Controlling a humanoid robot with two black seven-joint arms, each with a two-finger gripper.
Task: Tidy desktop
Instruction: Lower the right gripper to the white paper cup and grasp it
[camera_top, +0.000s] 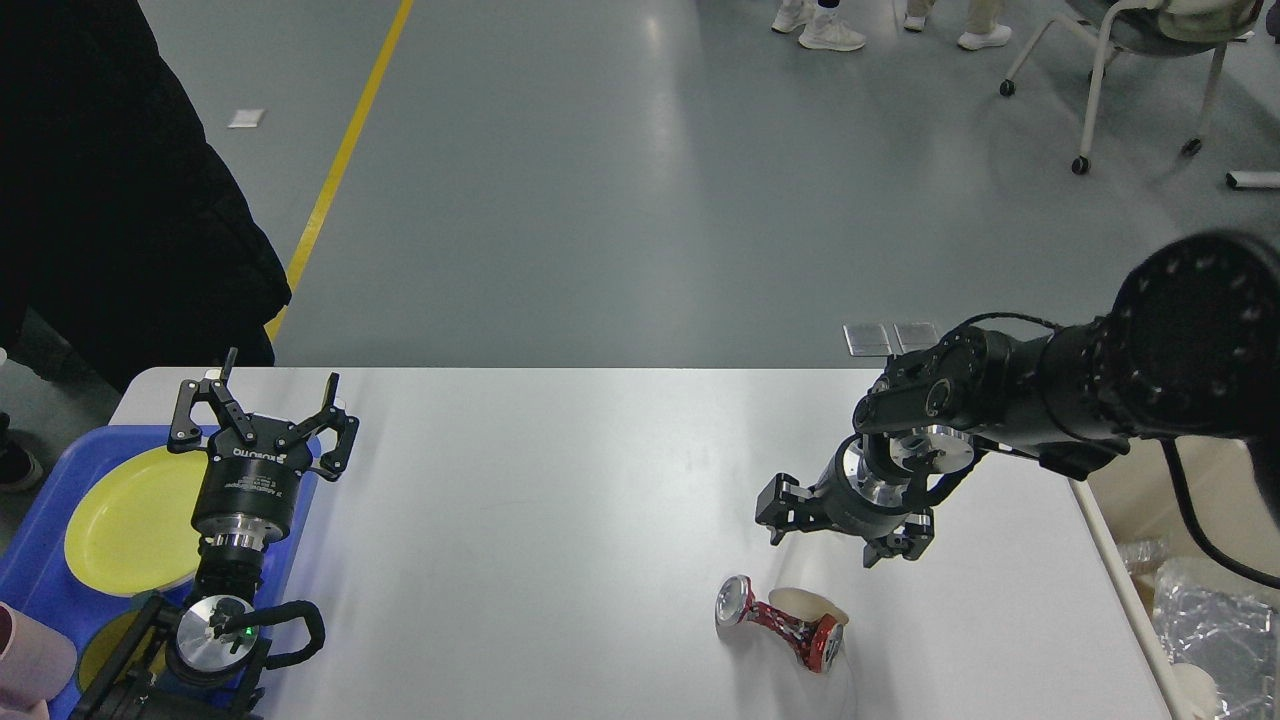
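The white desktop (560, 520) fills the lower middle of the head view. A crushed red can (778, 621) lies on it near the front right, touching a tipped white paper cup (812, 604), which my right gripper partly hides. My right gripper (828, 538) is open and hangs just above the cup, fingers pointing down. My left gripper (262, 402) is open and empty, fingers pointing away, at the desktop's left edge beside the blue tray (40, 560).
The blue tray holds a yellow plate (125, 525) and a pink cup (30, 660) at the far left. A beige bin (1190, 600) with foil and wrappers stands off the right edge. A person in black (110, 200) stands behind the left corner.
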